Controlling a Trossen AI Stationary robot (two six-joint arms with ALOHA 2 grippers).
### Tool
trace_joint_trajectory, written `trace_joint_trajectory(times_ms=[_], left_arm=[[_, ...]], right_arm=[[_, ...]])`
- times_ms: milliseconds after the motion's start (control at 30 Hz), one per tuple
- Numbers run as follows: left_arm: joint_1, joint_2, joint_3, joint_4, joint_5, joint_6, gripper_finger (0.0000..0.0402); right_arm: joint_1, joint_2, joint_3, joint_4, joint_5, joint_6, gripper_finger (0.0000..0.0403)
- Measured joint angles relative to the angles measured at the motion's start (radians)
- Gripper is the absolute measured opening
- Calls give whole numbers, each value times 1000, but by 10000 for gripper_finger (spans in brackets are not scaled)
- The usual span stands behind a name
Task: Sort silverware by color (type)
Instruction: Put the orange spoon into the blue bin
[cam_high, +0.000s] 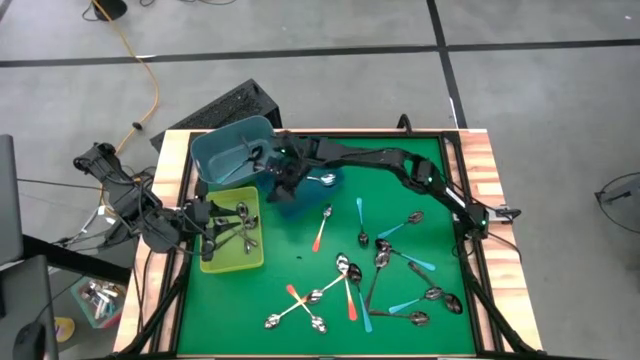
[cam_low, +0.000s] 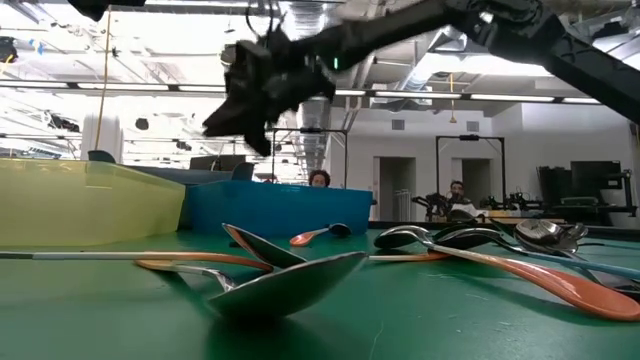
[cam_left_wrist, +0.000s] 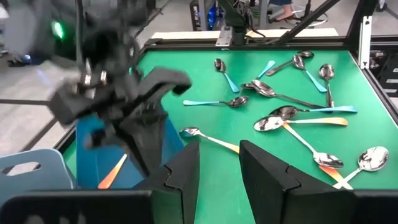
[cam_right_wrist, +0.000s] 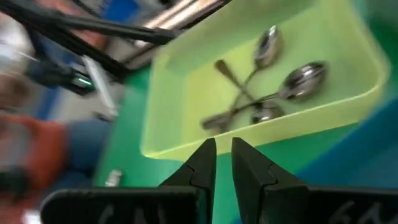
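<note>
Many spoons (cam_high: 350, 275) lie scattered on the green counter (cam_high: 300, 250), beside the yellow bin (cam_high: 231, 232), with orange, teal and plain metal handles mixed together. Plain metal spoons already lie crossed inside the yellow bin. The left fingers (cam_high: 207, 214) hover over that bin's edge, slightly parted and empty. Beyond the yellow bin, the right fingers (cam_high: 283, 185) hang above the blue bin (cam_high: 305, 190), nearly closed with a narrow gap, holding nothing. The teal bin (cam_high: 232, 150) sits farthest.
</note>
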Motion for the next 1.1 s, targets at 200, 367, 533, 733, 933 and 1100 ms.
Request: trace_joint_trajectory(times_ms=[200,367,533,733,933,1100], left_arm=[[0,0,0,-2,0,-8,101],[0,0,0,-27,0,-31,101],[0,0,0,-28,1,-37,101],[0,0,0,-43,2,-57,101],[0,1,0,-43,10,-60,101],[0,0,0,-43,10,-51,101]], right_arm=[[55,-68,121,-371,387,-244,61],[134,-157,93,-652,685,-312,61],[220,-170,91,-879,728,-218,61],[343,-169,61,-1046,729,-77,61],[501,-166,-4,-1049,726,102,61],[628,-166,-30,-1052,725,325,62]])
